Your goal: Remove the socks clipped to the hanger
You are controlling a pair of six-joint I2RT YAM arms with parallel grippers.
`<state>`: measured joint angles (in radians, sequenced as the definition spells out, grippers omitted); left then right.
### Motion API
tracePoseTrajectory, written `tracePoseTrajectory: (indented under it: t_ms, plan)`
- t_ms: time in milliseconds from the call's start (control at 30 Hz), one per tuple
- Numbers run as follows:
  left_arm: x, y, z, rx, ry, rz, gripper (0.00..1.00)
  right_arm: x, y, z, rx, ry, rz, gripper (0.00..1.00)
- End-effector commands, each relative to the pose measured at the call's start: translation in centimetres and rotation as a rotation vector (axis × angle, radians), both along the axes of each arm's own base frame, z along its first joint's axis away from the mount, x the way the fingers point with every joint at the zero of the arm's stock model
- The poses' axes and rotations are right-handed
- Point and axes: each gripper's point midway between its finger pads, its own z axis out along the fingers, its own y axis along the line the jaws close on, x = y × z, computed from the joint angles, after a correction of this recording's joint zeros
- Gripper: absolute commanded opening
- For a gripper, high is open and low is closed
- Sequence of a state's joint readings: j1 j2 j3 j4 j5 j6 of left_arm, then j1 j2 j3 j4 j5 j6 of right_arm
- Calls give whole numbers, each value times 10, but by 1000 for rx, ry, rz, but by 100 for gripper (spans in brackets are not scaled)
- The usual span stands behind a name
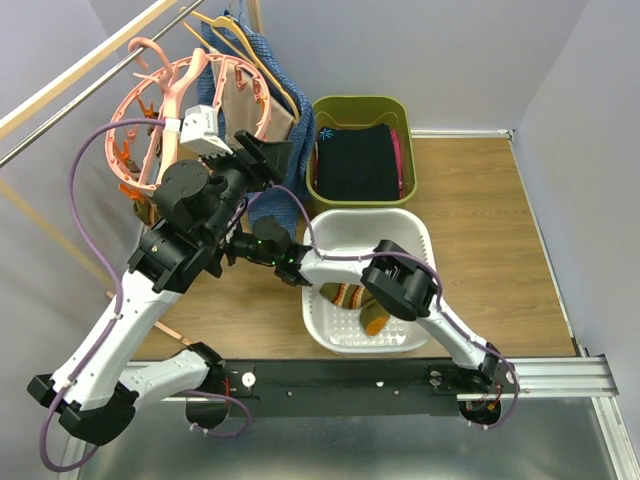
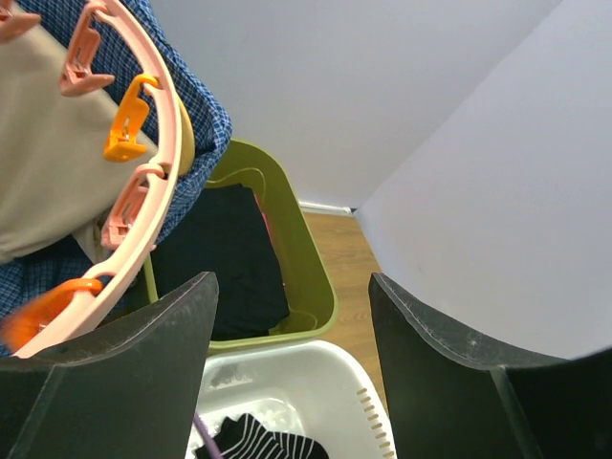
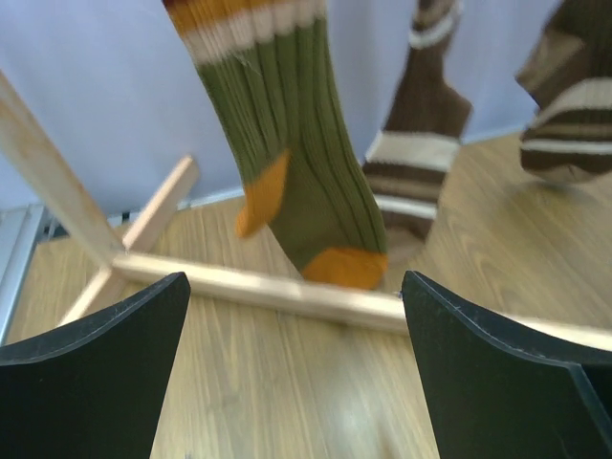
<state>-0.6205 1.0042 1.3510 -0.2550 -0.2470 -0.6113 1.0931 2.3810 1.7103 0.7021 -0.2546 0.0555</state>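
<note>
The salmon-pink ring hanger [image 1: 165, 100] hangs from the rail at the upper left; its rim and clips [image 2: 143, 182] show in the left wrist view. My left gripper [image 1: 268, 152] is open and empty just right of the ring [image 2: 292, 325]. My right gripper [image 1: 240, 247] reaches left under the left arm, open and empty [image 3: 296, 325]. In front of it hang an olive sock with orange heel and toe [image 3: 306, 163] and two brown striped socks [image 3: 421, 163]. Other socks [image 1: 360, 305] lie in the white basket [image 1: 425, 250], one of them black-striped [image 2: 258, 445].
A green bin [image 1: 405, 115] with black folded clothing stands behind the white basket. Beige and blue garments [image 1: 240, 100] hang on thin hangers beside the ring. A wooden rack base bar [image 3: 239, 282] lies on the floor below the socks. Purple cables run along both arms.
</note>
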Motion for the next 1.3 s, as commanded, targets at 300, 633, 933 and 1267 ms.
tracePoseTrajectory:
  t_ms: [300, 633, 933, 1267]
  plan:
    - [-3, -6, 20, -41, -39, -56, 73, 35, 49, -3, 52, -33, -233, 93]
    - [-7, -4, 23, -43, -50, -65, 73, 25, 63, 11, 86, -38, -211, 25]
    - [-36, 7, 51, -38, -142, -116, 74, -32, 42, 43, 28, -27, -68, 1]
    - [-126, 48, 115, -136, -346, -191, 74, -113, 20, 101, -59, 26, 169, 1]
